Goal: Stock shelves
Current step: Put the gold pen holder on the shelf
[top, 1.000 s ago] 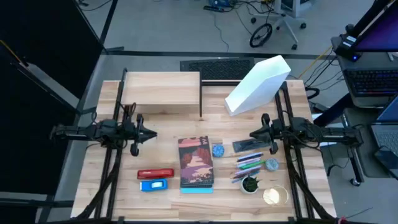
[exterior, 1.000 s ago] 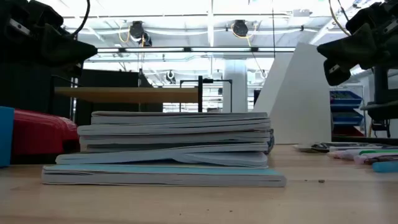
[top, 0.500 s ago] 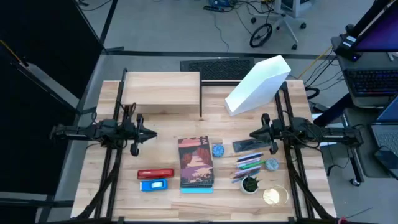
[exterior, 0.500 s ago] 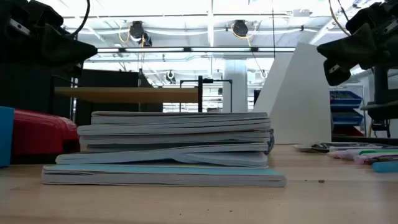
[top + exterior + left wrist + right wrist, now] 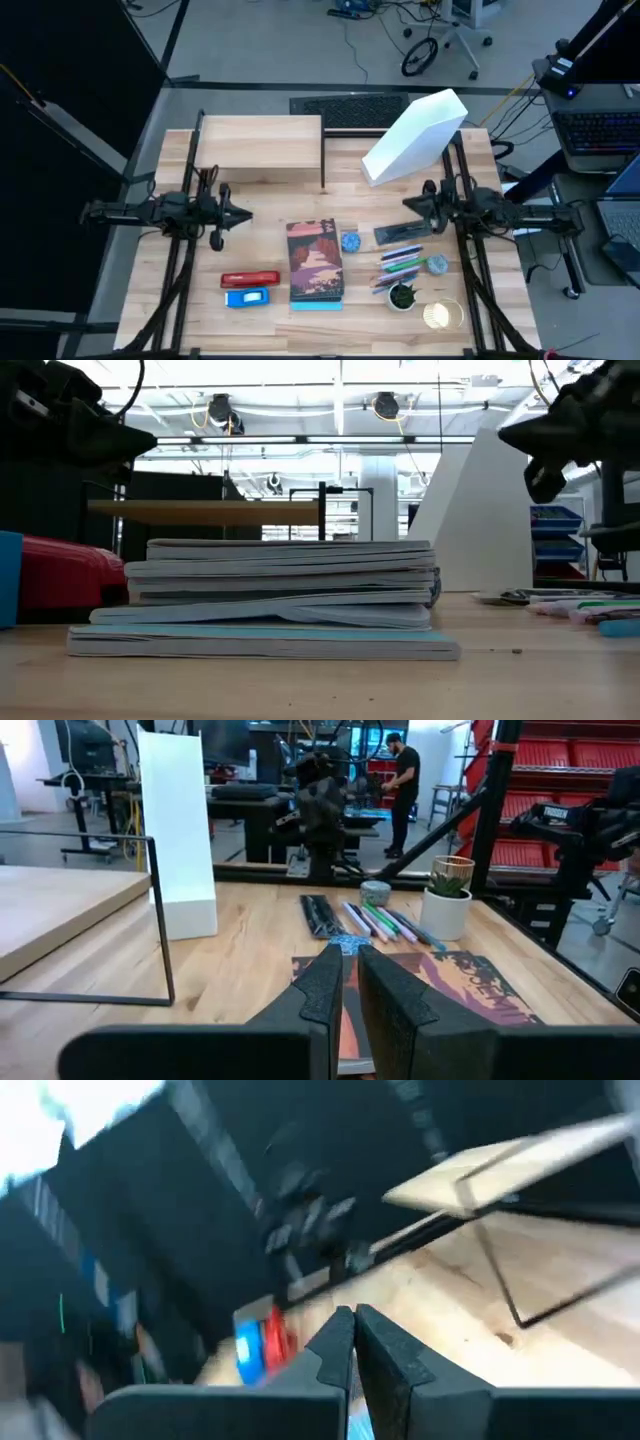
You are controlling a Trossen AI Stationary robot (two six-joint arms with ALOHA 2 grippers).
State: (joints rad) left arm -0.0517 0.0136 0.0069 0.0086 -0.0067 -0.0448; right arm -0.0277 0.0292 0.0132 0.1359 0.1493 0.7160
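Standing at the far side of the light-wood tabletop (image 5: pixel 250 320), beyond both grippers, are the two shelves: the low light-wood plank shelf on thin black metal legs (image 5: pixel 262 143), its long axis running across the table, sits past the left gripper (image 5: pixel 243 213), and the large white rectangular box-shaped file holder (image 5: pixel 415 137) sits past the right gripper (image 5: pixel 410 205), standing upright. Nothing shows on the plank's top; whether the file holder contains anything cannot be told. Between the two grippers lies a stack of thin books with a reddish illustrated cover on top (image 5: pixel 315 260), long axis running near to far. Near the left gripper, toward the near edge, are a red stapler (image 5: pixel 250 279) and a small blue box (image 5: pixel 247 297). Near the right gripper lie a bundle of coloured pens (image 5: pixel 402 263), a small round blue object (image 5: pixel 350 241), a small potted green plant in a white pot (image 5: pixel 402 297) and a round glassy dish (image 5: pixel 441 315); its contents cannot be made out. Both grippers hover above the table with fingers closed and holding nothing. Compared with a second ago, the right gripper has turned at the wrist and its wrist view is smeared by motion, while the left arm and every object have stayed put.
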